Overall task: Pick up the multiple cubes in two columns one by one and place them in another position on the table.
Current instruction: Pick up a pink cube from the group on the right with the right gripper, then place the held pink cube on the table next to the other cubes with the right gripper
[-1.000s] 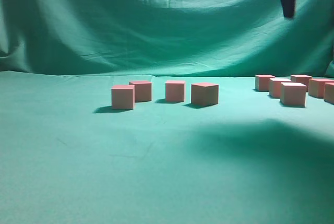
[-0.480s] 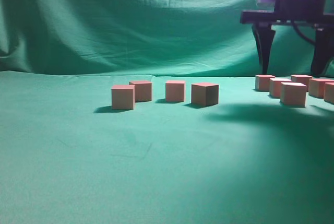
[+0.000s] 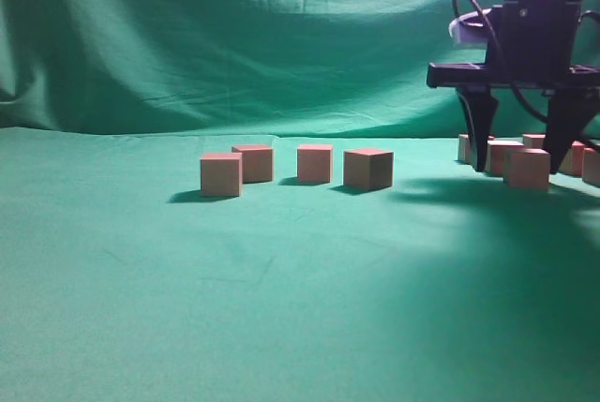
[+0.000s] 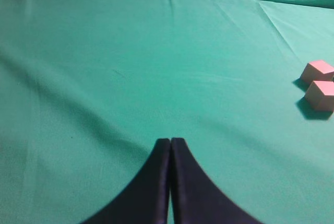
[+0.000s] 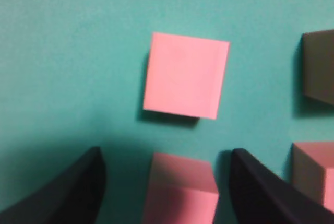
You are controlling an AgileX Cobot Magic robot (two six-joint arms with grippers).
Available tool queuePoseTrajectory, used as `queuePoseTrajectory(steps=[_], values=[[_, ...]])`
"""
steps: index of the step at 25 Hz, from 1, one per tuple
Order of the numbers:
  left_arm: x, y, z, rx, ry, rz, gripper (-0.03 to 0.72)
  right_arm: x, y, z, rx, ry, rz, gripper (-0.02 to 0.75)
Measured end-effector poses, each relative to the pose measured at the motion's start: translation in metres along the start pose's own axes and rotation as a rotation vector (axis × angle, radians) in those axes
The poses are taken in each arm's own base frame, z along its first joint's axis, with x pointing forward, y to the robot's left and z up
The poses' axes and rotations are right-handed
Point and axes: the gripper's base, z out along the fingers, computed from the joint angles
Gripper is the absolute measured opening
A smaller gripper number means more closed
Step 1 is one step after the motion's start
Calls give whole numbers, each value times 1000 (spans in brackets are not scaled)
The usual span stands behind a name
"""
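We see the right claw (image 3: 525,166) lowered over the cluster of cubes at the right side of the table (image 3: 281,308). Its two black fingers (image 3: 482,135) stand apart, one on each side of a cube (image 5: 180,192), with green cloth showing between each finger and the cube's sides, so the claw is partly open and has hold of nothing that we can confirm. In the right wrist view, that cube sits low in the frame between the fingers, and a second cube (image 5: 185,75) lies just ahead of the fingertips. Two more cubes sit off to the side of one finger: a shaded cube (image 5: 318,67) further ahead, and a pink cube (image 5: 313,174) close beside that finger.

From the exterior view, the front cube (image 3: 526,169) of the cluster stands in front of the claw, between the fingers as seen from there. Well apart from the claw, toward the middle of the table, a row of four cubes (image 3: 295,166) stands on the cloth.

The left claw (image 4: 170,148) hovers above bare green cloth with its fingers pressed together and nothing between them. Two cubes (image 4: 319,83) lie well off to one side of it, touching or nearly touching each other.
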Motion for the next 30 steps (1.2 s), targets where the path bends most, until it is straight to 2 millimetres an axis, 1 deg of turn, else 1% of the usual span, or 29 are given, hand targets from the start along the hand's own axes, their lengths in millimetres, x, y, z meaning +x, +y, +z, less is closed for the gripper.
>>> queuePoseTrajectory(steps=[2,5,9,11,13,16,17,19,20,22,25,28,30], values=[[0,0,0,0,0,0,0,-1,0,5,0,0,0,393],[0,0,0,0,0,0,0,-1,-1,6,9,-4,-9,257],[0,0,0,0,0,0,0,0,-1,3,22,22,-14,263],[0,0,0,0,0,0,0,0,-1,-7,33,55,-37,263],[0,0,0,0,0,0,0,-1,6,-25,36,67,-89,263],[0,0,0,0,0,0,0,5,30,-64,20,48,-208,263],[0,0,0,0,0,0,0,9,39,-73,13,36,-244,263],[0,0,0,0,0,0,0,22,65,-90,-10,11,-337,263],[0,0,0,0,0,0,0,28,75,-94,-18,4,-377,263],[0,0,0,0,0,0,0,42,100,-97,-38,4,-478,263],[0,0,0,0,0,0,0,62,134,-92,-86,12,-652,263],[0,0,0,0,0,0,0,78,164,-82,-138,-1,-759,263],[0,0,0,0,0,0,0,84,178,-72,-153,-16,-797,263]])
